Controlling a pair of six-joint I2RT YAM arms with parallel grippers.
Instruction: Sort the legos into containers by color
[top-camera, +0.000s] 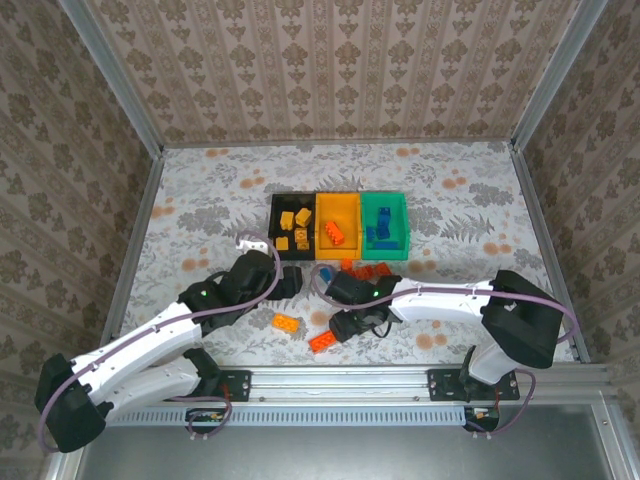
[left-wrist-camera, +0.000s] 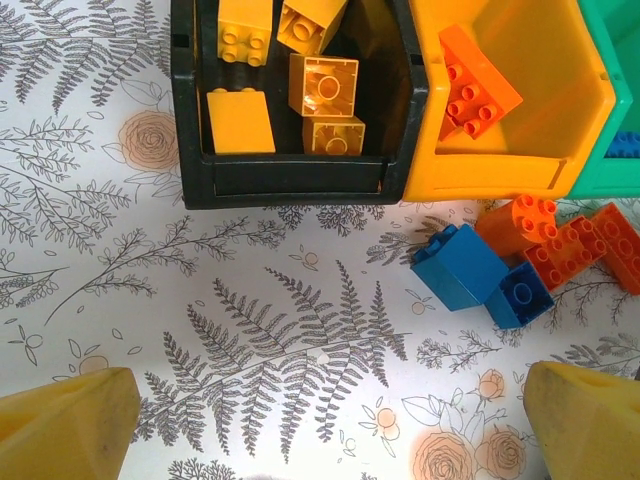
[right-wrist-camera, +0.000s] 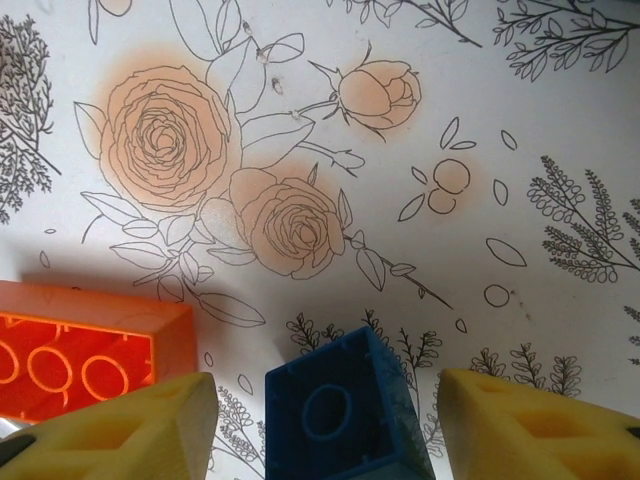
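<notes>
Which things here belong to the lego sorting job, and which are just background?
Job: black bin, yellow-orange bin, green bin, binned bricks, loose yellow brick, red-orange brick, blue brick, mixed cluster before the bins.
Not the job: floral table cover, patterned walls, metal rail.

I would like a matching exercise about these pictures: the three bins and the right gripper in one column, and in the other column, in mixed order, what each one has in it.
Things:
1. black bin
2. yellow-orange bin
3. green bin
4. right gripper

Contents:
a. only blue bricks inside
b. one blue brick between its open fingers
c. yellow bricks inside
d. a red-orange brick inside

Pairs: 1-c, 2-d, 3-a, 4-b.
</notes>
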